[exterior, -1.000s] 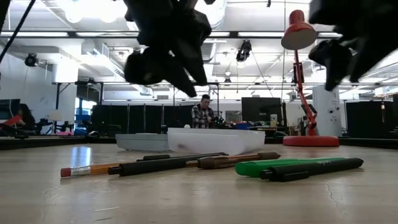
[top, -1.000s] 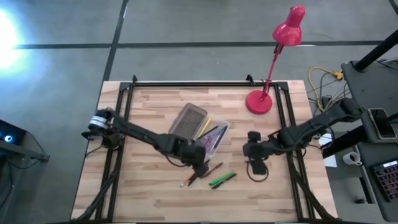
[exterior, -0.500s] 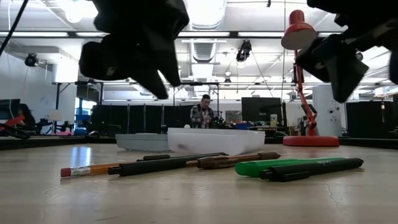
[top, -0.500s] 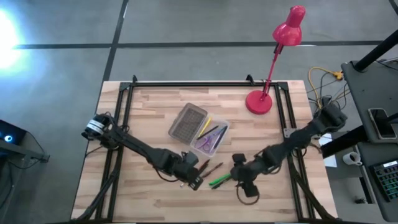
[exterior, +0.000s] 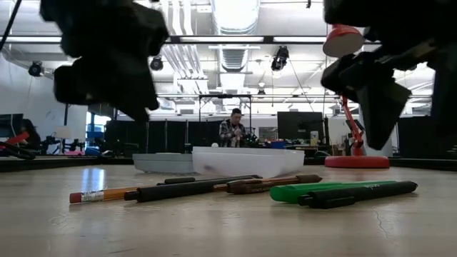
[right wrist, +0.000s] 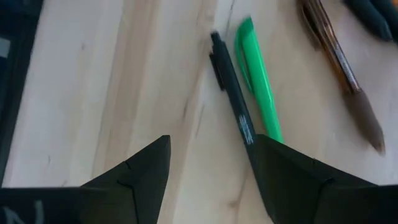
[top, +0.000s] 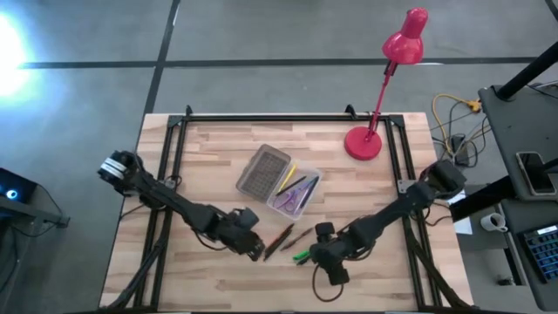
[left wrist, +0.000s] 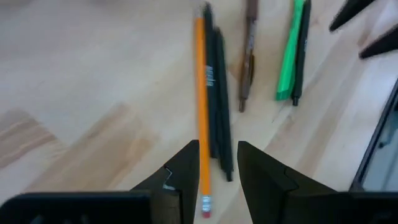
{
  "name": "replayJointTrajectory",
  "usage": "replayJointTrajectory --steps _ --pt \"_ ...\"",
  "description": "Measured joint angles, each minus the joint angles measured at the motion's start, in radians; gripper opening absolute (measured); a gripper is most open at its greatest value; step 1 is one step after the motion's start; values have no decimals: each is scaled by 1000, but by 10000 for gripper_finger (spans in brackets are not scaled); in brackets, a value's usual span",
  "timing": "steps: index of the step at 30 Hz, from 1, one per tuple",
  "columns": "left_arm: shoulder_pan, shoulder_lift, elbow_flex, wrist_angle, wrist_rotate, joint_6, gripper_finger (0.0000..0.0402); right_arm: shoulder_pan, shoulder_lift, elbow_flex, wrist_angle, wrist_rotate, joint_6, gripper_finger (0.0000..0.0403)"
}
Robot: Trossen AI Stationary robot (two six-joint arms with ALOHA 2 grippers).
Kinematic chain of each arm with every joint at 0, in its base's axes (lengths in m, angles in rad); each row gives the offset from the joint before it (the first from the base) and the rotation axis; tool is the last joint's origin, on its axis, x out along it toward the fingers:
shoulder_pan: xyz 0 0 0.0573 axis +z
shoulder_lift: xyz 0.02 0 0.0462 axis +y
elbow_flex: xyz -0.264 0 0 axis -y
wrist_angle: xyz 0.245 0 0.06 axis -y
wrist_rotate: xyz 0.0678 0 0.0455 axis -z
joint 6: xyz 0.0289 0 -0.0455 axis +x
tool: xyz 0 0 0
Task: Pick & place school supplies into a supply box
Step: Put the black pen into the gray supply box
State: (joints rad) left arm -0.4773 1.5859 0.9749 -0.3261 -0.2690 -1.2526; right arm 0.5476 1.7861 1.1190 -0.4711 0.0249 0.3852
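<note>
A wooden table (top: 218, 166) seen from above, with two dark robot arms reaching in from its left and right sides. Near the middle sits the supply box (top: 292, 194), its grey grid lid (top: 261, 170) swung open to the left and a few pens already lying inside. On the near part of the table lies a loose cluster of pens and pencils: an orange pencil (left wrist: 201, 99) touching a black pen (left wrist: 217, 106), then a brown pen (left wrist: 249, 56), then a green pen (right wrist: 258, 81) touching another black pen (right wrist: 233, 93). The left gripper (left wrist: 217, 171) hangs just above the near end of the orange pencil, fingers slightly apart, holding nothing. The right gripper (right wrist: 211, 171) hovers by the green pen, fingers wide apart, empty. A red desk lamp (top: 384, 87) stands at the far right.
</note>
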Motion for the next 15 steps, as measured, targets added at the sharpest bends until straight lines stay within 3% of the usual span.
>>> replayJointTrajectory --steps 6,15 --pt "-5 -126 -166 105 -32 -52 93 -15 45 42 6 -4 -33 223" --pt "-7 -183 -222 116 -50 -56 93 -50 67 31 5 -49 -31 198"
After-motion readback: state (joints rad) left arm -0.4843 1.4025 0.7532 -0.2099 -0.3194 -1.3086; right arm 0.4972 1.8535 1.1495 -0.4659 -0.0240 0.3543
